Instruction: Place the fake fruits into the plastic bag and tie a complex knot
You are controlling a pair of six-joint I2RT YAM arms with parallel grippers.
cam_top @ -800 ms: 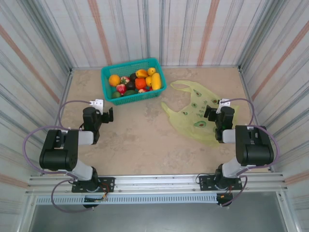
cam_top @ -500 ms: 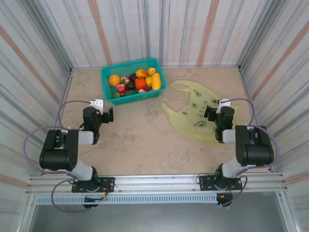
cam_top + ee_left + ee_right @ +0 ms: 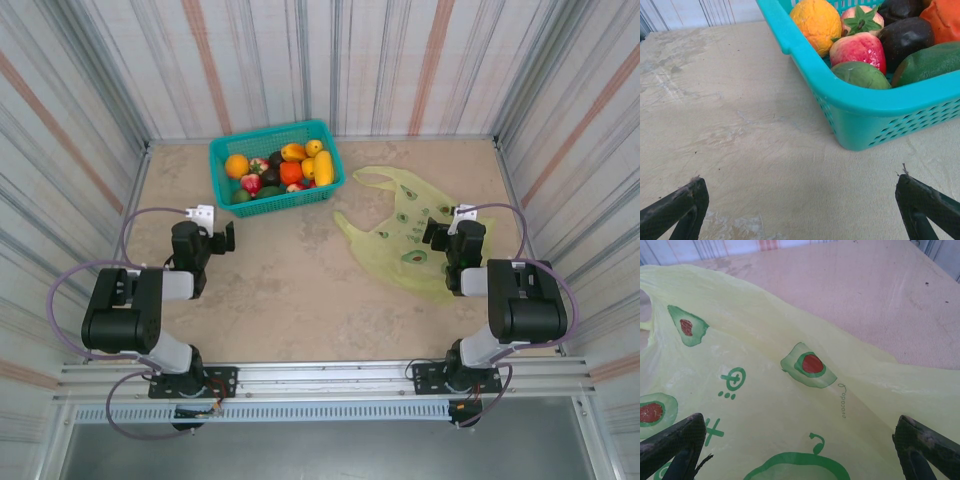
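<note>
Black arms (image 3: 125, 315), looping purple cables (image 3: 160, 210)

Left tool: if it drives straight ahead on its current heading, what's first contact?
Likely the near wall of the teal basket, by its corner; bare table lies between. If the left tool pitches down, table first; depth unclear.

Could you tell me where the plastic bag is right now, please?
In the top view the bag lies on the right side of the table, just right of the teal basket, under the open right gripper.
</note>
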